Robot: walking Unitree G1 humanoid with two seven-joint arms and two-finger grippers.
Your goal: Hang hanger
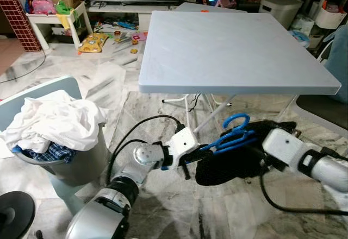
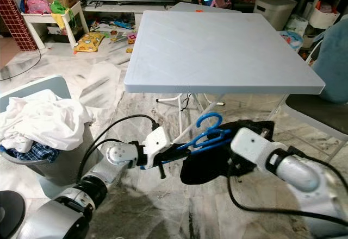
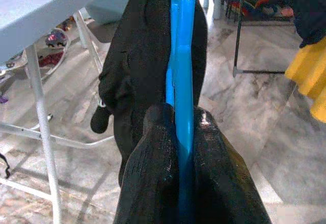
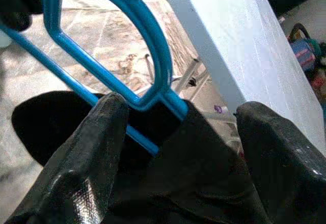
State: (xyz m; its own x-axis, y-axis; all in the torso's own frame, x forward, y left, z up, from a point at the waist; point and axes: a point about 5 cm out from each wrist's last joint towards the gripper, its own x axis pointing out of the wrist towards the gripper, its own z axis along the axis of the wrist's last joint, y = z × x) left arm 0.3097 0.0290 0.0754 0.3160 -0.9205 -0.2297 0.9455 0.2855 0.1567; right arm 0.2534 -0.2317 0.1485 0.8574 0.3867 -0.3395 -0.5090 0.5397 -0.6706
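A blue plastic hanger (image 1: 234, 133) with a black garment (image 1: 228, 165) draped over it hangs low, just below the front edge of the table. My left gripper (image 1: 209, 148) reaches in from the left and is shut on the hanger's bar (image 3: 182, 56), with both fingertips (image 3: 160, 119) pressed against the blue plastic. My right gripper (image 1: 255, 141) comes in from the right at the hanger's right end. Its fingers (image 4: 114, 107) stand wide apart, open, with the black cloth (image 4: 193, 173) and the hanger's end (image 4: 147, 46) lying between them.
A light blue folding table (image 1: 234, 49) stands straight ahead, its metal legs (image 3: 38, 107) behind the hanger. A grey bin (image 1: 81, 163) heaped with laundry is at my left. A dark chair seat (image 1: 326, 106) is at the right. Toys litter the far floor.
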